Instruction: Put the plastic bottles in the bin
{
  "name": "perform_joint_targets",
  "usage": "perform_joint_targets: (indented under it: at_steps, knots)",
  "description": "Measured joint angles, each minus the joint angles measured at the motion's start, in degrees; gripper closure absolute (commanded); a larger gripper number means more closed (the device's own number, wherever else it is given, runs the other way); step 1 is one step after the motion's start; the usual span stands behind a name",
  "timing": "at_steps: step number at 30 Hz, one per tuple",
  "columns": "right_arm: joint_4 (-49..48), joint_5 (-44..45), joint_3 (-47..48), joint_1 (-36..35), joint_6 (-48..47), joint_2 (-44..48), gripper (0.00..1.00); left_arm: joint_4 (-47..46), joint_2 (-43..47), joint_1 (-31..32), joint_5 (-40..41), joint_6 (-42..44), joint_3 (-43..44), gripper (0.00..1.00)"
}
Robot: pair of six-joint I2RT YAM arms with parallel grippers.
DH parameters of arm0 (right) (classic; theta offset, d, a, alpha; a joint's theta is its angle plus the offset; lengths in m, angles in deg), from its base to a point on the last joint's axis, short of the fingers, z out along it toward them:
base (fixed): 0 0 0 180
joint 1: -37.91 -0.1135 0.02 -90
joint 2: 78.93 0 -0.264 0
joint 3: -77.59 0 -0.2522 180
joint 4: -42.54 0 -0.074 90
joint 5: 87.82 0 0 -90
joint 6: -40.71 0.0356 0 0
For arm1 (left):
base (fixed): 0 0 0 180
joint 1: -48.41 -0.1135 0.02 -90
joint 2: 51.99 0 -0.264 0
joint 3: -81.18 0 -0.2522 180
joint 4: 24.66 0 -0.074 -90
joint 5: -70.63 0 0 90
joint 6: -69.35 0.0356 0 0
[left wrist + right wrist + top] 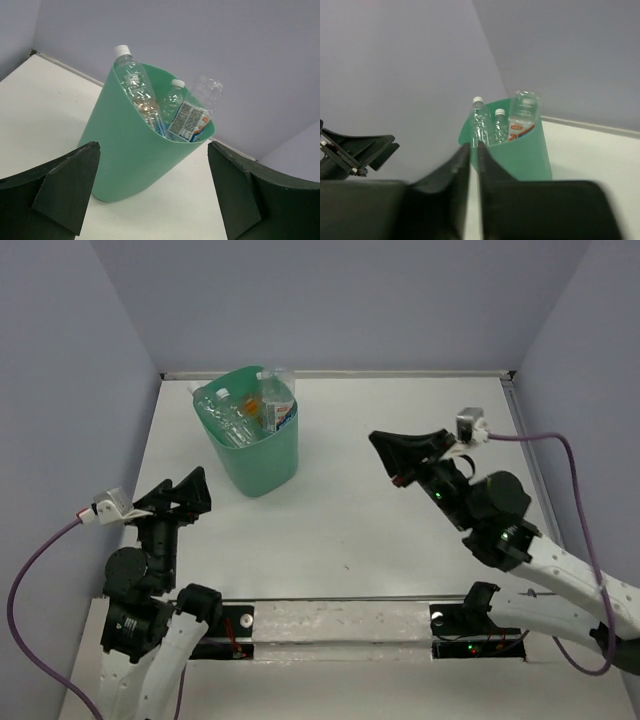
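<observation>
Your mint-green, tapering plastic bin (262,462) stands near the table's far-left corner, with crinkled clear plastic bottles (238,408) inside. The wrist views show what the top view hides: the left gripper (178,492) is spread wide and the right gripper (385,445) is pinched together, both empty.

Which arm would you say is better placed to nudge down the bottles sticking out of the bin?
Left, probably. The left fingers are open and face the bin, which stands on that side of the table. The right fingers are shut and farther off.
</observation>
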Motion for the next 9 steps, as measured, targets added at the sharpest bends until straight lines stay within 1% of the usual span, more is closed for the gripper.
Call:
perform_joint_targets:
  at_steps: [1,3,4,7,9]
  knots:
    - [1.31,1.51,-3.65,-0.02,-0.31,6.49,0.46,-0.22,0.0,0.0,-1.07,-0.07,0.46,0.01]
    - [4.83,4.59,-9.14,-0.02,-0.31,15.28,0.12,-0.79,0.0,0.0,-2.64,-0.15,1.05,0.01]
    - [6.75,6.34,-11.56,-0.02,-0.17,19.82,0.01,-1.25,0.0,0.0,-3.78,-0.28,1.2,0.01]
    - [11.89,11.02,-17.38,-0.02,0.63,30.14,0.0,-2.1,-0.31,0.0,-6.29,-0.26,1.33,0.01]
    - [15.52,12.92,-19.98,-0.02,1.46,33.0,0.0,-2.19,-0.87,0.0,-7.82,-0.11,1.33,0.01]
